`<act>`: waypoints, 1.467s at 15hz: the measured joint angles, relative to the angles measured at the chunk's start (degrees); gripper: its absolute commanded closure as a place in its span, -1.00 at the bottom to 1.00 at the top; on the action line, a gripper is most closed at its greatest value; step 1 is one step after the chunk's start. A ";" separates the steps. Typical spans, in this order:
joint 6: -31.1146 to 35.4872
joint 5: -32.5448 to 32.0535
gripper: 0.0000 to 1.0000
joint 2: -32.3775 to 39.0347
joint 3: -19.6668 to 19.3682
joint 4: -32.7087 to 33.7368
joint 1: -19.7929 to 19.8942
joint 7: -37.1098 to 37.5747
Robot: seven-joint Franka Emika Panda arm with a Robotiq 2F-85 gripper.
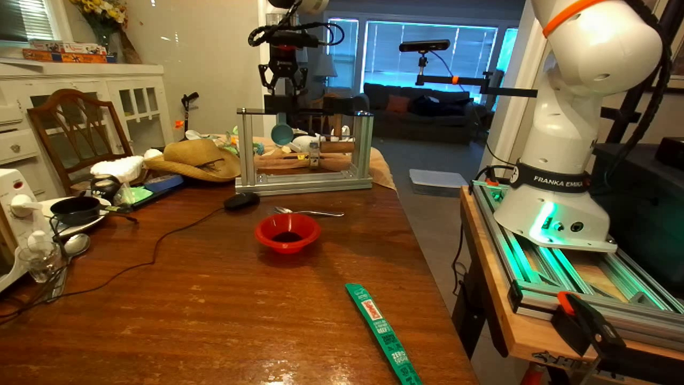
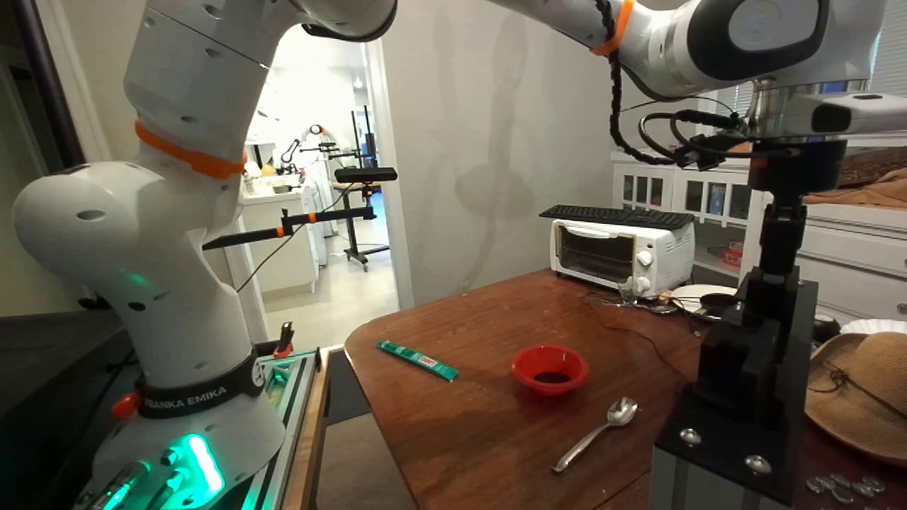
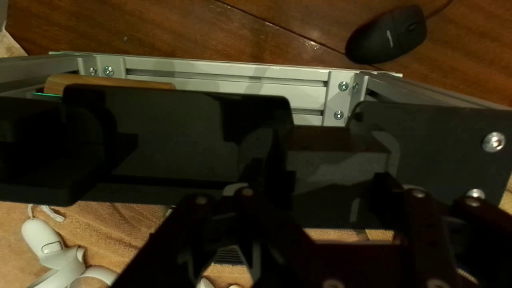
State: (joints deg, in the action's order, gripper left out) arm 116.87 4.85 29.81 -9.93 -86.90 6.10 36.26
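1. A home's dining area, around a wooden table.
2. Beside the table, a white cabinet bearing flowers.
3. Beyond the table, a sofa beneath window blinds.
4. On the table, a toaster oven.

The black band at the robot's base reads "FRANKA EMIKA", the green wrapper bears "BEEF" and "ZERO" with its boxed brand not clearly legible, and the black mouse carries small pale lettering that cannot be confirmed.

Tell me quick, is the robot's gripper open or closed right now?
Gripper: open, its jaws apart over a black block; I can't tell if they touch it.
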 measured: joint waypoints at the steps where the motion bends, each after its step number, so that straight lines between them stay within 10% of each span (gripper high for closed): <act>1: 0.10 0.39 0.19 0.00 0.11 0.12 0.01 -0.33; 22: 0.14 2.73 0.02 0.85 0.61 0.72 0.92 -4.36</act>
State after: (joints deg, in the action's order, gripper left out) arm 117.01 7.59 30.65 -9.32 -86.19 7.02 31.89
